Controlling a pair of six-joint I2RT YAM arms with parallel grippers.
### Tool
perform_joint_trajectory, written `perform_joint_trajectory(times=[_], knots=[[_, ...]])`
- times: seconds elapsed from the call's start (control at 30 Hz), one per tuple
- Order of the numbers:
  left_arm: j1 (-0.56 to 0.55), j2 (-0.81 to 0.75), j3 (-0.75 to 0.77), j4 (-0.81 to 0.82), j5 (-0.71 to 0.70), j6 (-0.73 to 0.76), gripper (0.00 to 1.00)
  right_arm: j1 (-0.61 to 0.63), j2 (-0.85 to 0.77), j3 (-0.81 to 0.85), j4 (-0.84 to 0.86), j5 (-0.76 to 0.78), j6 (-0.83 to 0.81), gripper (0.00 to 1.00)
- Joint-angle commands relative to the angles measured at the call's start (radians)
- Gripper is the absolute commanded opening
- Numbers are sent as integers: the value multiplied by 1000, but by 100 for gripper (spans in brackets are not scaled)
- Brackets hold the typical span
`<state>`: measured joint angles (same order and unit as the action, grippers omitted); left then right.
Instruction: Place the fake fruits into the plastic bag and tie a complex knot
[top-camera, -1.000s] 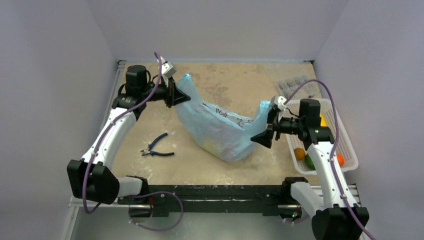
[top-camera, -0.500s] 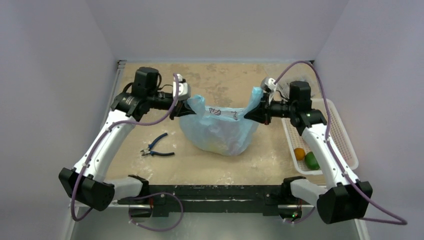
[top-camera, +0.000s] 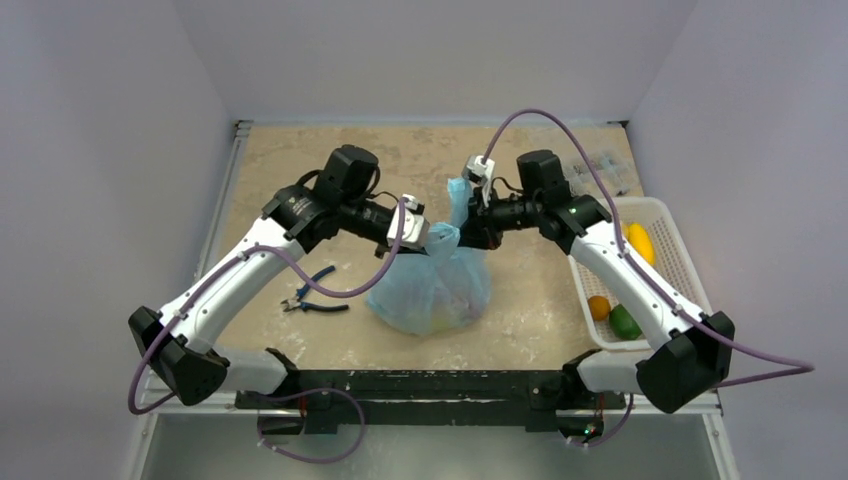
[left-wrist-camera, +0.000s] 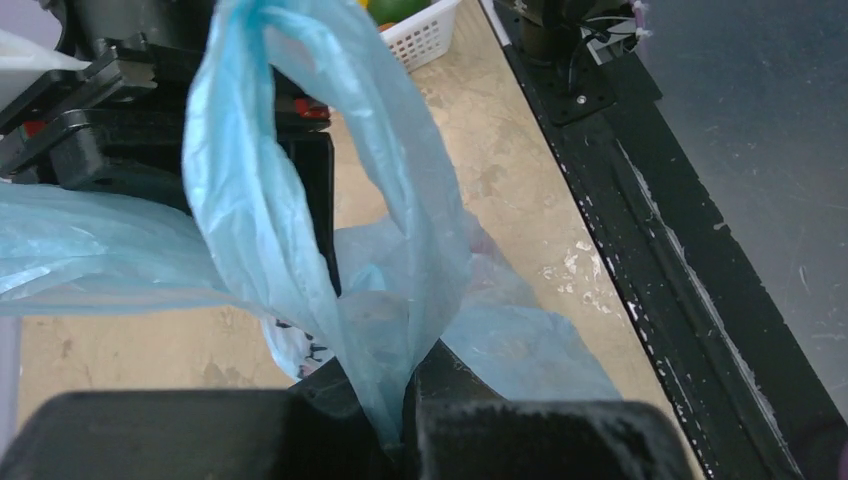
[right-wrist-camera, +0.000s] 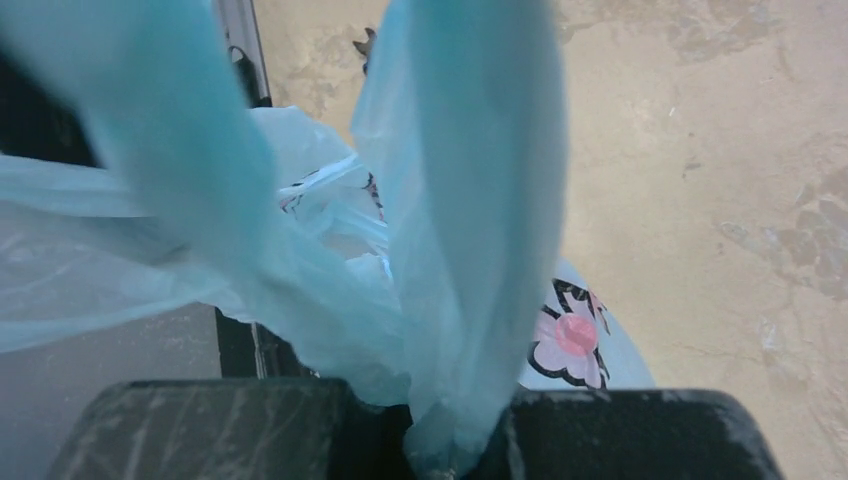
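While clamped on 1 handle strip apiece, drawn close together above the bag (top-camera: 435, 295). By the left gripper (top-camera: 432, 242): left strip (left-wrist-camera: 250, 200) pinched hard between closed pads. By the right gripper (top-camera: 468, 236): right strip (right-wrist-camera: 480, 200) pinched the same way. Bag slumped on the table (top-camera: 520, 330) at the centre, under both grippers, mouth gathered upward.

Judged to be the start of the tying step, with no knot visible yet. Next, probably: cross 1 strip over the other, pass it under, pull snug without tearing the thin film, then repeat for a complex knot.

Counted: 2 grippers, 2 strips, 1 bag, 1 basket (top-camera: 700, 325) at the right, 1 pair of pliers (top-camera: 312, 292) at the left. Lying in the basket, outside the bag: at least 4 fruits, in yellow (top-camera: 640, 242), orange and green (top-camera: 624, 322). Inside the bag: only a yellowish tint through the film, number impossible to tell.
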<state>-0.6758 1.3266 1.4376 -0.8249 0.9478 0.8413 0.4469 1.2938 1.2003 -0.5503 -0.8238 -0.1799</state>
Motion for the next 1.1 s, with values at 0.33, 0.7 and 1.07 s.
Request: perform_joint_trajectory(times=[0.33,0.7,1.07], knots=[[1,35,-20,120,38,-62,0,114,0,74,-189,-5,-157,0],[-8,-69,-97,102,21,-61,1,110,1,101,-226,84,-151,0],[214,25,138,-263,-122,482,0,13,-99,56,-221,493,-176,0]])
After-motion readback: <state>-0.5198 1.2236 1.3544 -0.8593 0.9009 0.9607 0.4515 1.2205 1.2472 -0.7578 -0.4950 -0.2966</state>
